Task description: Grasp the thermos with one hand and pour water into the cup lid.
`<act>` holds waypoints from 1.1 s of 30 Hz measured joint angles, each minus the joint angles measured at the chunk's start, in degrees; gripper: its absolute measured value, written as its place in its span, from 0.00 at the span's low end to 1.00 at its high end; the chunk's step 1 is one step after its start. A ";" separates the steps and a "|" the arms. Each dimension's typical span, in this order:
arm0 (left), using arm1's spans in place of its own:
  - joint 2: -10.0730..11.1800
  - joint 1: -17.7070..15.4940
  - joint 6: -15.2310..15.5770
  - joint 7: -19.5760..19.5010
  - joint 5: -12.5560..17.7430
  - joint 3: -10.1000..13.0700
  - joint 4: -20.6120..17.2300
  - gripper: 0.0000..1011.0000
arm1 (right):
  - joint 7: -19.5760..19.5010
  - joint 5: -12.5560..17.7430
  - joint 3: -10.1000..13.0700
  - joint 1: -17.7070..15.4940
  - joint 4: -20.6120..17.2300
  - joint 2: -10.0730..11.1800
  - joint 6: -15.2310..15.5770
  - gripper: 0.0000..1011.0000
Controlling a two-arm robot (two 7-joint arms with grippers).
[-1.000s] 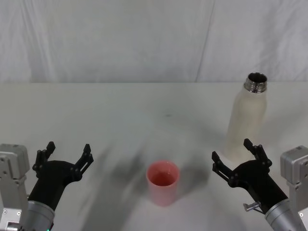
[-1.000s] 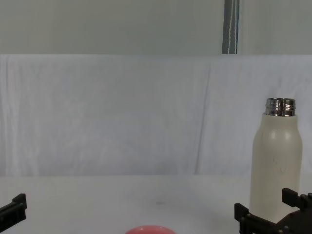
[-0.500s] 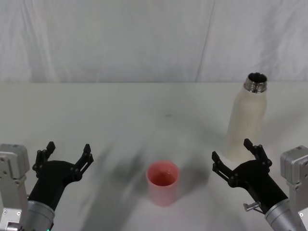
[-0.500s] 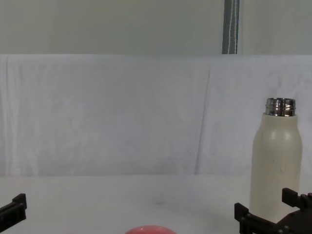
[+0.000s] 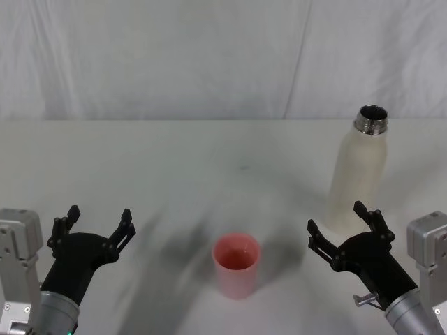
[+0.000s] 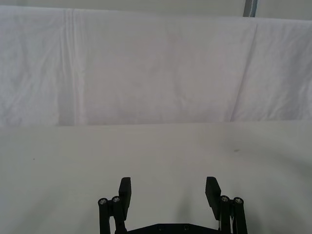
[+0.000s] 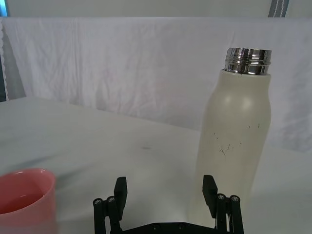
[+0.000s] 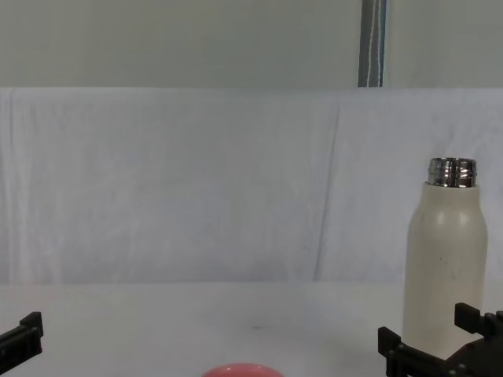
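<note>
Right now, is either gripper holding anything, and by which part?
Nothing is held: left gripper and right gripper are open, short of the cream-white steel-necked thermos.

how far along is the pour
Done: the thermos stands uncapped, upright on the table. In hand: nothing; the right gripper sits open just short of it, the left gripper open and idle. Left: grasp, lift, tip into the pink cup lid.

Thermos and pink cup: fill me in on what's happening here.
Nothing is held yet. The thermos stands upright and uncapped on the table, with the right end effector open just in front of its base. The cup lid sits mid-table between the arms. The left end effector waits open at the near left.
</note>
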 joint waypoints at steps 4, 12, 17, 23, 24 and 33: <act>0.00 0.00 0.00 0.00 0.00 0.00 0.00 0.99 | 0.00 0.00 0.00 0.00 0.00 0.00 0.00 0.99; 0.00 0.00 0.00 0.00 0.00 0.00 0.00 0.99 | 0.00 0.00 0.00 0.00 0.00 0.00 0.00 0.99; 0.00 0.00 0.00 0.00 0.00 0.00 0.00 0.99 | 0.00 0.00 0.00 0.00 0.00 0.00 0.00 0.99; 0.00 0.00 0.00 0.00 0.00 0.00 0.00 0.99 | 0.00 0.00 0.00 0.00 0.00 0.00 0.00 0.99; 0.00 0.00 0.00 0.00 0.00 0.00 0.00 0.99 | 0.00 0.00 0.00 0.00 0.00 0.00 0.00 0.99; 0.00 0.00 0.00 0.00 0.00 0.00 0.00 0.99 | 0.00 0.00 0.00 0.00 0.00 0.00 0.00 0.99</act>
